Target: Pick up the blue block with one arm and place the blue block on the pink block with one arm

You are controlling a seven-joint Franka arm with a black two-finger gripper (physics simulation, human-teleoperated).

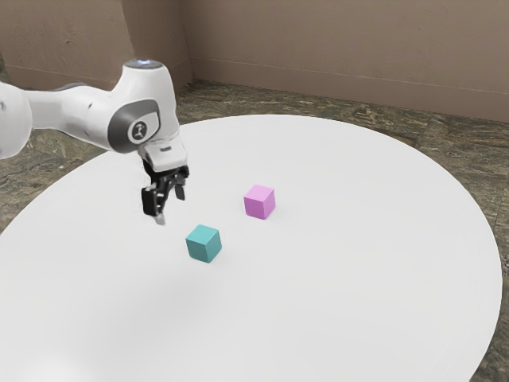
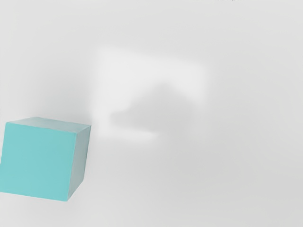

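Note:
A teal-blue block [image 1: 203, 243] rests on the round white table [image 1: 334, 318], near its middle. A pink block [image 1: 259, 201] sits a short way behind it, toward the exterior view's right, apart from it. My black gripper [image 1: 167, 204] hangs above the table to the exterior view's left of the blue block, open, with nothing between its fingers. In the wrist view the blue block [image 2: 42, 158] lies off to one side of my hand, not under it, and my hand's shadow falls on the bare tabletop [image 2: 227, 165].
The table's curved edge [image 1: 485, 318] runs along the exterior view's right. Beyond it lie a dark stone floor [image 1: 461, 143] and a brown wall [image 1: 358, 40].

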